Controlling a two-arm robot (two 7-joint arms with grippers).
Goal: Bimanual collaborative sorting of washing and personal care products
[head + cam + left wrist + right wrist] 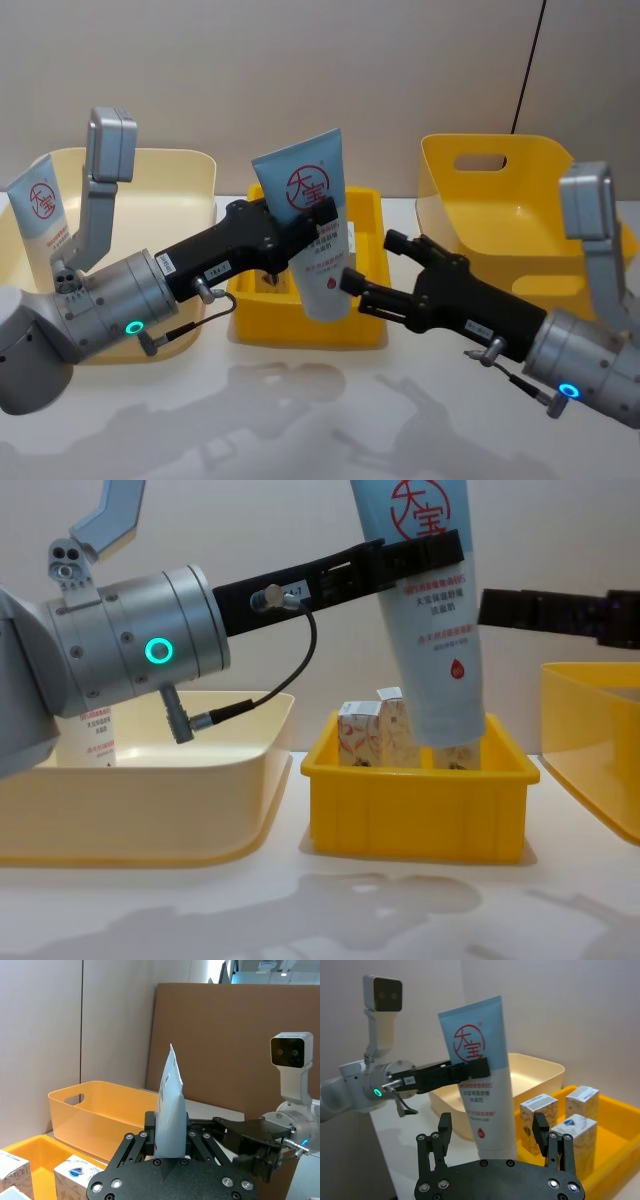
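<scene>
Above the white worktop (300, 425) and middle bin (305, 335), the left gripper (325, 222) clamps its jaws on the tube (300, 172) while the right gripper (372, 262) holds its jaws spread close by the lower end; releasing early could drop it.

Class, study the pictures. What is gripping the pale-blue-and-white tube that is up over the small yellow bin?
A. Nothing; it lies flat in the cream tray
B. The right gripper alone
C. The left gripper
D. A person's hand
C: the left gripper is clamped across the middle of the tube, holding it upright over the small yellow bin, while the right gripper is open near the tube's lower end.
</scene>
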